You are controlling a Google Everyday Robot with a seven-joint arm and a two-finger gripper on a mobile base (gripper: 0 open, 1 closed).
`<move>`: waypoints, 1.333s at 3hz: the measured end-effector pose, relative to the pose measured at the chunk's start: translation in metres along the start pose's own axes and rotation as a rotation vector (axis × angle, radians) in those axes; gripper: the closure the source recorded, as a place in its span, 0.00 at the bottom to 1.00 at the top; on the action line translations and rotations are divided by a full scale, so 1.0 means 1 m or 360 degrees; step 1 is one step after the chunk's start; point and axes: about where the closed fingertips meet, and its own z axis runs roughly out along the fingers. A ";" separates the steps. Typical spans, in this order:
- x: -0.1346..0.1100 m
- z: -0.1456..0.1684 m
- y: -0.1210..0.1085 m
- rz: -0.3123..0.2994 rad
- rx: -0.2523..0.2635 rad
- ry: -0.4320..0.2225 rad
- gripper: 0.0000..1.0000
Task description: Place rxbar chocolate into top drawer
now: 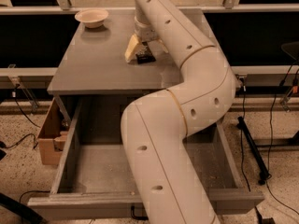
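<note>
The rxbar chocolate (146,58) is a small black bar lying flat on the grey table top (93,69), right of its middle. My gripper (139,49) hangs straight over the bar at the end of the long white arm and covers only a small part of it, so most of the bar shows. The top drawer (96,169) is pulled wide open below the table; its grey floor holds only pale crumbs. My arm crosses over the drawer's right half.
A pale bowl (91,17) sits at the table's back left corner. A brown cardboard box (48,135) stands on the floor left of the drawer. Cables and a black stand leg (252,148) lie on the floor at right.
</note>
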 end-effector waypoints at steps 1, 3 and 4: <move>0.001 -0.003 -0.001 0.0004 0.0002 -0.0001 0.42; 0.003 -0.011 -0.002 0.0011 0.0005 -0.0003 0.44; 0.004 -0.015 -0.002 0.0015 0.0006 -0.0004 0.45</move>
